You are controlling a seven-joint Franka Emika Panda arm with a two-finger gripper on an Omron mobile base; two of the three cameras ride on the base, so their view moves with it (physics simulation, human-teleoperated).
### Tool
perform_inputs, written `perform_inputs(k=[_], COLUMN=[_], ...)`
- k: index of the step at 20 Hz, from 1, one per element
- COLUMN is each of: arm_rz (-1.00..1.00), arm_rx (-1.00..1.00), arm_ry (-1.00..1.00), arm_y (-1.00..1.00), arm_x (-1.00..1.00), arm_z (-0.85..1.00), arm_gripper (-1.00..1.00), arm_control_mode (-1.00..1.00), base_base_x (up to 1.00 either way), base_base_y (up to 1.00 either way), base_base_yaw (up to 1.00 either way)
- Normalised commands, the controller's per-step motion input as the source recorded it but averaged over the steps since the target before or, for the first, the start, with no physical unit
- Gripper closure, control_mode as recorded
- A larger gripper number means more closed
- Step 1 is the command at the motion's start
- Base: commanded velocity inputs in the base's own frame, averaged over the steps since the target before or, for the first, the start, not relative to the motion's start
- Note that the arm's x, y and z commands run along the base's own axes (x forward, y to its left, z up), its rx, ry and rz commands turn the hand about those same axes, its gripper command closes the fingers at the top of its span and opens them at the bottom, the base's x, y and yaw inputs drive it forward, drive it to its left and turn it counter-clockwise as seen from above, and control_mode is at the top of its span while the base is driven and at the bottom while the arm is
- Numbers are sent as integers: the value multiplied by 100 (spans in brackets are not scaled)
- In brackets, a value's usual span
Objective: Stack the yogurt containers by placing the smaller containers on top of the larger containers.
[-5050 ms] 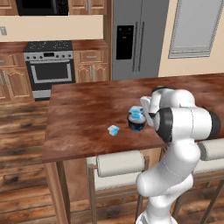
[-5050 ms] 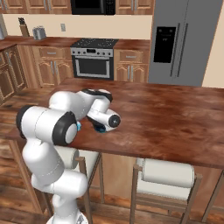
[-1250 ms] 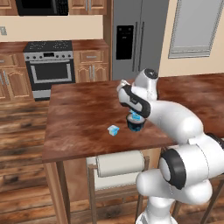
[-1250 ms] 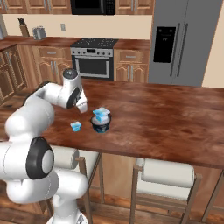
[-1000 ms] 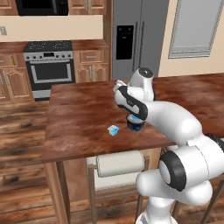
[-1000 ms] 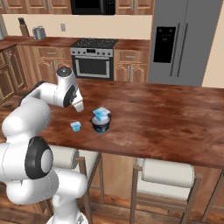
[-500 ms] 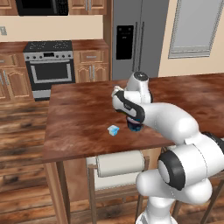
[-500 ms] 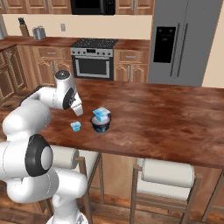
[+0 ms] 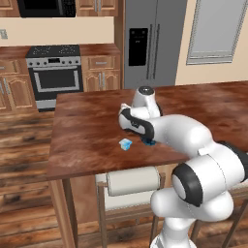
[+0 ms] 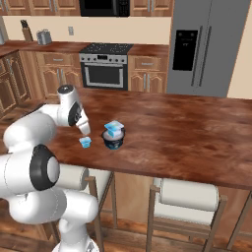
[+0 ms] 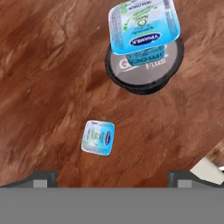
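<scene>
The larger container, a round dark navy tub (image 10: 113,140), stands on the wooden island with one light-blue smaller container (image 10: 114,128) resting on its whitish top. In the hand view the same tub (image 11: 144,72) and stacked cup (image 11: 143,27) lie toward the top. A tinier light-blue cup (image 10: 85,142) sits alone on the wood just left of the tub, also seen in the hand view (image 11: 98,137) and the left base view (image 9: 126,144). My gripper (image 10: 85,130) hangs open just above this lone cup, its fingertips (image 11: 42,177) wide apart and nothing between them.
The island counter (image 10: 187,128) stretches far to the right. Its near edge runs close below the cups, with two stools (image 10: 184,194) tucked under it. A stove (image 10: 106,66) and fridge (image 10: 206,44) stand beyond the far side.
My hand has swung away from the tub and its stacked cup toward the lone small cup, and has come lower over it. The jaws stayed open; the cups have not moved.
</scene>
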Motion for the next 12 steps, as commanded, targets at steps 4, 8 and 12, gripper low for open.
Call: perform_inputs(k=[4,8,12], arm_rz=[0,0,0], arm_rx=[-1,-1,0], arm_ry=[7,7,6], arm_y=[9,1,0], arm_x=[6,8,4], arm_z=[-32,-34,-33], arm_gripper=[-100,-100,-100], arm_control_mode=[-100,-100,-100], base_base_x=[0,0,0], base_base_y=[0,0,0], base_base_yaw=[0,0,0])
